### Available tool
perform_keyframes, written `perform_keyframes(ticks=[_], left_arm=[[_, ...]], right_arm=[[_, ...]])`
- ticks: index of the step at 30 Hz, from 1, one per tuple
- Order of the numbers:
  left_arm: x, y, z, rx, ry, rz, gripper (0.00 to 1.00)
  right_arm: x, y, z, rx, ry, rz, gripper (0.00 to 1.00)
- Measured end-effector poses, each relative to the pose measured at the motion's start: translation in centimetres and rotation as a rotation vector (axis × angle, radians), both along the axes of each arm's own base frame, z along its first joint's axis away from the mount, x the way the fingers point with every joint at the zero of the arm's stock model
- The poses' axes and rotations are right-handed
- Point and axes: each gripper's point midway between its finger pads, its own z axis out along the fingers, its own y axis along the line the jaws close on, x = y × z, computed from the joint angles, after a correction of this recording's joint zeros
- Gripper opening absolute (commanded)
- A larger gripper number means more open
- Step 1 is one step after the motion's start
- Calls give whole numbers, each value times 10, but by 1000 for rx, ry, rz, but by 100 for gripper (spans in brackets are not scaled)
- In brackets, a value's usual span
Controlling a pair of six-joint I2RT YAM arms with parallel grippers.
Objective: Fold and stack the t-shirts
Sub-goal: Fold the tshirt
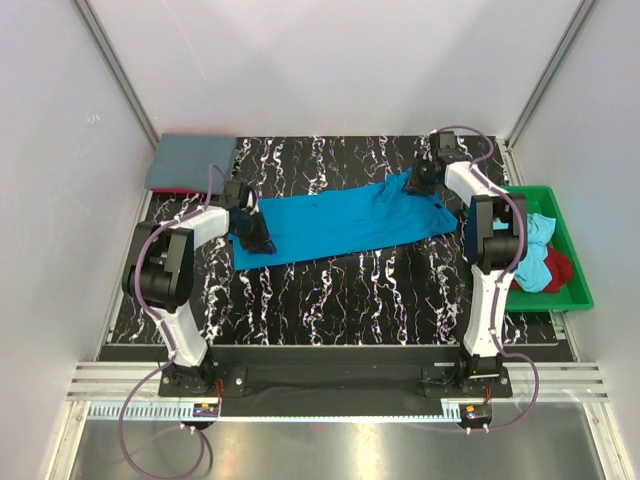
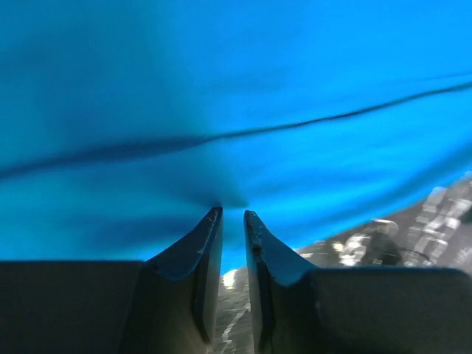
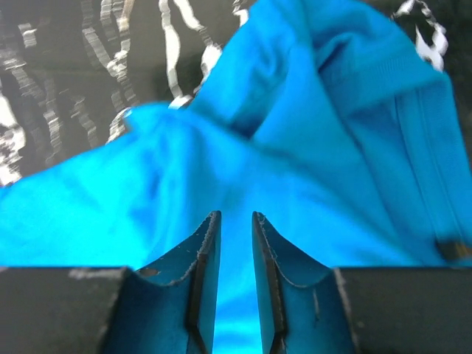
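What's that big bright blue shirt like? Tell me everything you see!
The turquoise t-shirt is soft, plain cloth, spread out long and mostly flat across the black marbled table, a bit rumpled at its right end. The left claw is slightly open over its left end, and the right claw is slightly open over the bunched cloth near the right end.

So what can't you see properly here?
Top view: the right arm hides part of the green plastic tray and its light aqua cloth.
Left wrist view: bright turquoise-blue cloth t-shirt, blurred, cut off by edges.
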Motion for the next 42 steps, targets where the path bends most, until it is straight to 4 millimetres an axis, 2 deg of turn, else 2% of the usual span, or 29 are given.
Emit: perform_keyframes(ticks=[1,3,7,8,10,13,15,21,24,26,30,35,39,41,42], left_arm=[[-7,5,-7,18,27,20,24],[-8,8,-8,20,35,57,27],[-9,15,-8,44,21,121,26],[-10,16,-8,48,18,131,26],[-15,19,-8,53,20,156,26],[-27,28,-8,87,22,203,24],[-40,40,-9,134,41,244,24],[-80,64,-10,223,94,362,22],[-98,70,-7,236,110,407,23],[-105,72,3,232,99,435,24],[-97,72,38,198,-5,483,26],[-67,69,85,162,-142,496,27],[-52,68,109,156,-211,476,29],[-47,68,117,160,-239,464,29],[-45,68,121,163,-251,458,29]], right_arm=[[-4,0,8,1,-4,0,32],[-10,0,30,5,-34,-1,32],[-26,2,104,45,-163,-16,38],[-35,2,123,66,-199,-29,43],[-58,2,152,105,-248,-62,46],[-91,0,168,158,-265,-133,47],[-104,-2,157,184,-236,-194,47],[-145,-22,69,128,-34,-367,41],[-157,-30,48,101,11,-418,42],[-160,-32,40,101,19,-446,43],[-164,-36,27,100,16,-482,42],[-156,-39,5,83,36,-505,40],[-158,-43,-22,44,89,-522,32],[-157,-47,-27,22,94,-530,27],[-154,-49,-26,13,85,-535,19]])
